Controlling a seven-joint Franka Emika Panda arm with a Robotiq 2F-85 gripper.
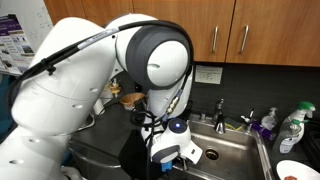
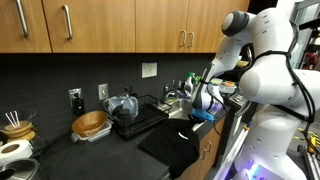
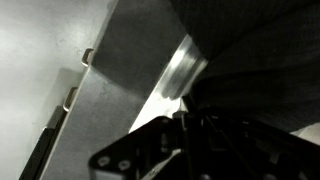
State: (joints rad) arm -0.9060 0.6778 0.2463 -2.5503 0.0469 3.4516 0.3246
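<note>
My gripper comes in from the bottom of the wrist view, a dark shape with its fingers pressed together, nearly shut. Something thin is most likely pinched between them. A dark cloth fills the upper right of that view, right beside the fingers, with a bright steel strip beneath it. In both exterior views the gripper points down at the counter's front edge by the sink. A black mat or cloth hangs over the counter edge just beside it.
A faucet and bottles stand behind the sink, and a white plate lies at its far side. On the counter sit a black dish rack and a wooden bowl. Wood cabinets hang overhead.
</note>
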